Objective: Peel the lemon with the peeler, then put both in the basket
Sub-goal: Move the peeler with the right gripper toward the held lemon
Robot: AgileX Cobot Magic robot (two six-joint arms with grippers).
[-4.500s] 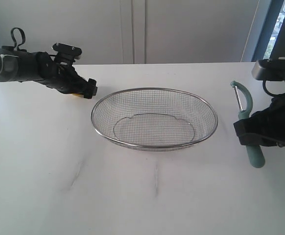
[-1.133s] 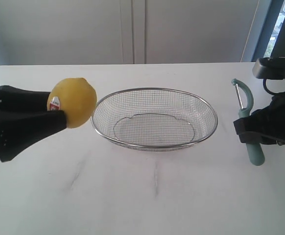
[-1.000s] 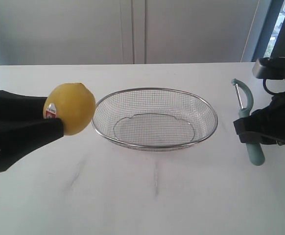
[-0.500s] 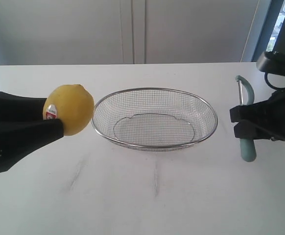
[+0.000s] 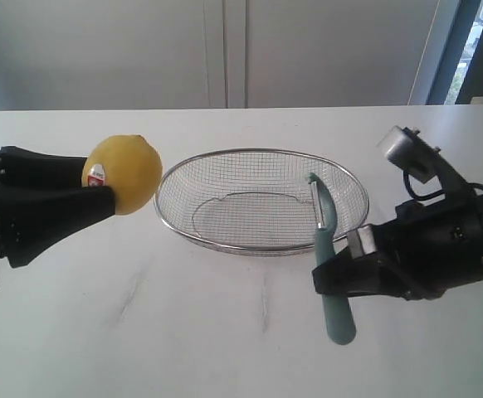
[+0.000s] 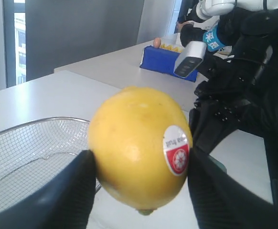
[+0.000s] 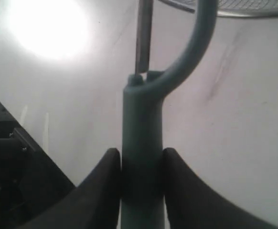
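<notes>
At the left side of the white table [image 5: 225, 340], the left gripper [image 5: 96, 181] holds the lemon [image 5: 132, 170] clear of the surface. Its two black fingers [image 6: 77, 191] are part-spread and press on opposite sides of the fruit, and the white-and-red sticker [image 5: 97, 174] sits beside one of them. The lemon hangs just left of the basket [image 5: 225, 155], which stands at the middle of the table. To the right, the right gripper [image 5: 331, 278] is clamped narrowly on the pale teal handle of the peeler [image 5: 322, 217]. The blade end points to the far side and shows against the basket's near-right rim, while the butt of the handle sticks out on the near side.
</notes>
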